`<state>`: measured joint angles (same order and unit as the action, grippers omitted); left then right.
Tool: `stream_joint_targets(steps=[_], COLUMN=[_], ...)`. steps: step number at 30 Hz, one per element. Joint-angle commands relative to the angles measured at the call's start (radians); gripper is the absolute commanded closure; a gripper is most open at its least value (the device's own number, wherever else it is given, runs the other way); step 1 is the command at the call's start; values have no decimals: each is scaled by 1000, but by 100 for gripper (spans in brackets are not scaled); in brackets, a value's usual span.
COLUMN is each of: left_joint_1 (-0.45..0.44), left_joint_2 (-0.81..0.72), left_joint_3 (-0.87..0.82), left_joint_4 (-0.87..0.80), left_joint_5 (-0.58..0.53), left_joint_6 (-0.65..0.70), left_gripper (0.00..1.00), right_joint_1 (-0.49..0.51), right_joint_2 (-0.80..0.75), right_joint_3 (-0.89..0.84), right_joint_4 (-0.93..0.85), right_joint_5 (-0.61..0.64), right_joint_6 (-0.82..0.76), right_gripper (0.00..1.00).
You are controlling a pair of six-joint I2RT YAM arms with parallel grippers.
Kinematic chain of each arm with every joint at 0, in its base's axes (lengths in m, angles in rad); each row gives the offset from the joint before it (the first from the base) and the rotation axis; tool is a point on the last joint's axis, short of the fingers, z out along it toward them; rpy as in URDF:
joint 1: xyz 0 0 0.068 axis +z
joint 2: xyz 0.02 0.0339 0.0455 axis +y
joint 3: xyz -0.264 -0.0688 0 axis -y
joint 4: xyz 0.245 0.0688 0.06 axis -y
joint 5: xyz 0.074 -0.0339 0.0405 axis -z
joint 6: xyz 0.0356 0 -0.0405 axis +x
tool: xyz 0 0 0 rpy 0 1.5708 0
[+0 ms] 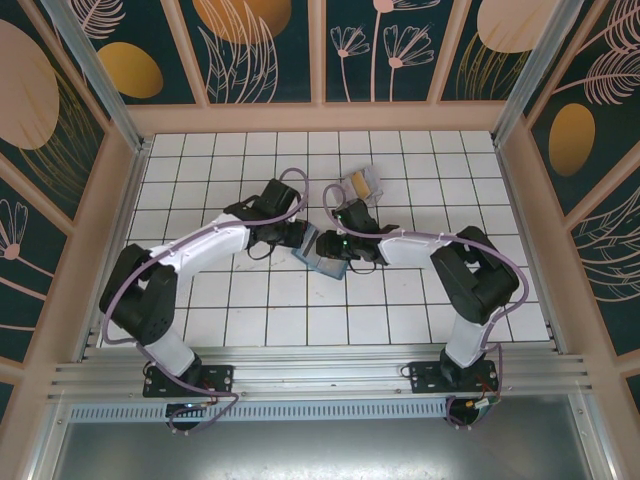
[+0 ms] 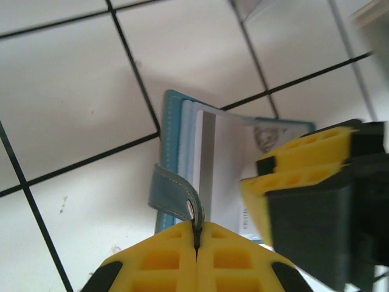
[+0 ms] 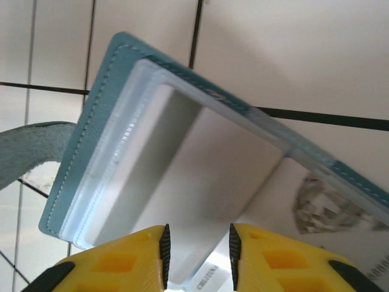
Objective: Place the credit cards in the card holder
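**A:** Where do we see the holder (image 1: pixel 322 263)?

**B:** Mid-table (image 1: pixel 260 300), lying open on the white tiles between our two grippers, with its pale inner faces up.

**A:** And our left gripper (image 2: pixel 196 237)?

**B:** Closed all the way. Its yellow pads meet on the holder's teal strap (image 2: pixel 170 194) and pinch the strap's tip.

**A:** What about our right gripper (image 3: pixel 197 243)?

**B:** It hangs over the holder with its pads a narrow gap apart. A silver card (image 3: pixel 182 182) lies on the open holder and its end shows in that gap. We cannot tell whether the pads press it, or how far it sits in a pocket.

**A:** Any other cards (image 1: pixel 362 184)?

**B:** We see a small bunch, one of them gold, on the tiles farther back. It lies just right of centre, beyond the right arm and apart from the holder.
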<state>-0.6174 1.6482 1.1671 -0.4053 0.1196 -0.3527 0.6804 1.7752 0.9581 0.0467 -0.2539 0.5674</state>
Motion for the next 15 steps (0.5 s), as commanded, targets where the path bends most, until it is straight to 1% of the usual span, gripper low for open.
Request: stream_joint_targets(steps=[1, 3, 7, 9, 13, 15], left_joint_1=[2, 2, 2, 2, 3, 2], left_joint_2=[-31, -37, -44, -51, -65, -65], left_joint_3=[22, 22, 14, 10, -1, -1], left_joint_4=[35, 38, 51, 56, 81, 85], left_joint_5=[49, 68, 95, 98, 119, 125], left_joint_6=[-33, -41, -65, -78, -102, -111], left_gripper=[100, 100, 100, 100, 100, 100], right_joint_1=[-8, -14, -30, -36, -34, -29], right_joint_2=[-42, -49, -58, -60, -55, -50], right_joint_3=[-8, -25, -85, -112, -121, -110], right_joint_4=[41, 71, 190, 239, 287, 283], right_joint_5=[-35, -55, -116, -122, -142, -145], right_joint_6=[17, 51, 170, 214, 248, 255], right_gripper=[63, 60, 55, 53, 48, 45])
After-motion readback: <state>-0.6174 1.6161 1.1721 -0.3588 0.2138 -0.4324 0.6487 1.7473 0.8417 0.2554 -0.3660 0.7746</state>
